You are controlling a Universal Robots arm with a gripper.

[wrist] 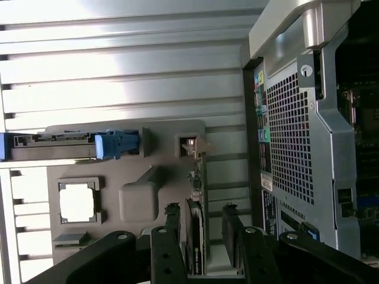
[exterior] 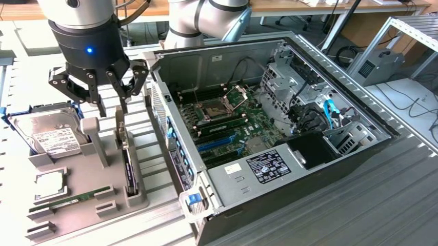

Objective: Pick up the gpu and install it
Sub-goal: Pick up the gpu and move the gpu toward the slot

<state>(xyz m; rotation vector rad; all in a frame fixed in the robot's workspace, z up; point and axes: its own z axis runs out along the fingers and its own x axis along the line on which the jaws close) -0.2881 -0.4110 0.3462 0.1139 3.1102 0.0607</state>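
**Open gripper poised over the gpu in its holder**

The gpu (exterior: 128, 169) stands on its long edge in a slot along the edge of the grey holder tray (exterior: 77, 166) that faces the computer case (exterior: 274, 148). One end of the card lies close to the tray's corner at the front of the desk (exterior: 329, 210). Its other end sits under the gripper (exterior: 113, 108).

The gripper is spread wide and holds nothing. In the wrist view its dark fingers (wrist: 169, 242) stand on either side of the card (wrist: 194, 236), which is seen edge-on. Whether a finger touches the card cannot be told.

On the same tray, a hard drive (exterior: 48, 136) with a white label stands on its edge in a blue-trimmed carrier at the far corner, away from the case. A square processor (exterior: 50, 184) rests in a shallow pocket along the tray's outer edge. A narrow green memory stick (exterior: 72, 200) lies towards the near edge.

The case lies just beside the tray with its side panel off. The motherboard (exterior: 226, 123), the empty processor socket (exterior: 213, 110) and the cables are exposed.
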